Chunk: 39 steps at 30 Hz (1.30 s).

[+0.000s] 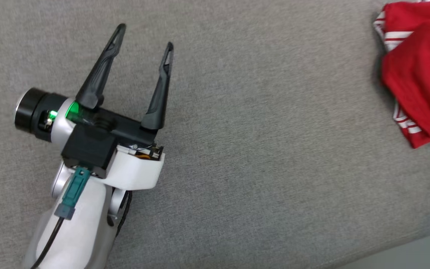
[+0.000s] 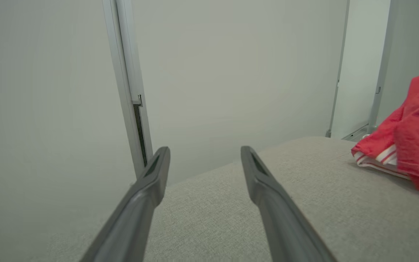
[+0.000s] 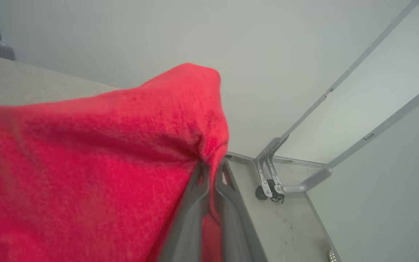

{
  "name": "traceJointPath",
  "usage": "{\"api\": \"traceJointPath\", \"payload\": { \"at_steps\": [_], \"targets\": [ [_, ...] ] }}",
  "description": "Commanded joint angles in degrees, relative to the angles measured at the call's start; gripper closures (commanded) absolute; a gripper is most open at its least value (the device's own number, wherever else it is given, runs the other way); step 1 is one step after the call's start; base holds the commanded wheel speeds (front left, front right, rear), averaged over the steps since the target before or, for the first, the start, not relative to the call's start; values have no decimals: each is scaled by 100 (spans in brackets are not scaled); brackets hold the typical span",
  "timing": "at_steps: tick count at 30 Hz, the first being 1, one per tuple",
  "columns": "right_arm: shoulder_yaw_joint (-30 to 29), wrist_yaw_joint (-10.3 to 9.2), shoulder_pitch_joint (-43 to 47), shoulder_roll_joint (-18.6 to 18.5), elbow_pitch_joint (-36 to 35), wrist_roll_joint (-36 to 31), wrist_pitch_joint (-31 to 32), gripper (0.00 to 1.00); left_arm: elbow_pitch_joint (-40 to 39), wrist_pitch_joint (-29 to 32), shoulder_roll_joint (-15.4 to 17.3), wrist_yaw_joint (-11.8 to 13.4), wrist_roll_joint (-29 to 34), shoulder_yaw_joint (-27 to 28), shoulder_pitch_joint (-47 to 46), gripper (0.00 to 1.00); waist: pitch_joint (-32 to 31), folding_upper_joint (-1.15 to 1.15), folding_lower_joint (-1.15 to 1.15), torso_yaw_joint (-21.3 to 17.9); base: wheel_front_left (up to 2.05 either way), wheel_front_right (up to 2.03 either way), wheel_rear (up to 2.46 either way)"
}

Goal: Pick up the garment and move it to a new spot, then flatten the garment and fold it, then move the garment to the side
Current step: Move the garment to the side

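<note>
The garment [image 1: 418,71] is red with white-striped trim and lies bunched at the head view's far right edge, on the grey fabric surface [image 1: 259,149]. My left gripper [image 1: 145,35] hovers open over the bare surface well to its left, nothing between its fingers. From the left wrist the garment [image 2: 409,134] shows at the right, beyond the open gripper [image 2: 204,153]. In the right wrist view my right gripper [image 3: 213,165] is shut on a fold of the red garment [image 3: 96,160], which drapes over the fingers and hides their tips.
The surface's front edge [image 1: 394,246] cuts across the lower right corner of the head view. In the right wrist view, pale floor [image 3: 286,222] and a grey metal frame foot [image 3: 271,182] lie below the surface's edge. Pale wall panels [image 2: 231,72] stand behind.
</note>
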Motion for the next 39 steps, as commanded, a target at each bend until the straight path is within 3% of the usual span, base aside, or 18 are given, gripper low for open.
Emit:
{"api": "traceJointPath", "payload": {
  "at_steps": [1, 2, 4, 5, 11, 16, 21, 26, 32, 39],
  "targets": [
    [-85, -15, -134, -22, 362, 62, -71, 100, 11, 15, 5, -57, 51, -64, -205, 0, 416, 0, 0, 136, 0, 0, 0],
    [-164, -15, -210, -42, 581, 60, -103, 91, 32, 21, 0, -87, 69, -98, -278, 0, 477, 0, 0, 159, 0, 0, 0],
    [-285, -15, -330, 4, 1018, 139, -143, 42, 78, 18, -7, -124, 92, -162, -396, 0, 573, 0, 0, 206, 0, 0, 0],
    [-344, -15, -363, 25, 1239, 139, -170, 0, 103, 13, -9, -143, 92, -185, -444, 0, 610, 0, 0, 222, 0, 0, 0],
    [-465, -15, -458, 314, 2069, 270, -273, 0, 292, -48, 19, -126, 44, -206, -516, 0, 571, 0, 0, 198, 0, 0, 0],
    [-587, -15, -208, 519, 2134, 361, -319, 0, 480, -100, 103, -91, -73, -109, -239, 0, 211, 0, 0, 143, 0, 0, 0],
    [-1201, -15, 521, 870, 1172, 184, -308, 0, 615, -160, 170, 42, -274, 78, 278, 0, -432, 0, 0, 134, 0, 0, 0],
    [-1644, -14, 1493, 1540, -162, -273, -309, 0, 645, -181, 202, 207, -491, 299, 904, 0, -1039, 0, 0, 184, 0, 0, 0],
    [-1551, -15, 2396, 2372, -1553, -714, -309, 0, 575, -200, 157, 441, -757, 570, 1602, 0, -1627, 0, 0, 362, 0, 0, 0],
    [-995, -14, 2915, 2797, -2323, -902, -221, 0, 542, -210, 81, 674, -977, 828, 2232, 0, -2156, 0, 0, 709, 0, 0, 0]
  ]
}}
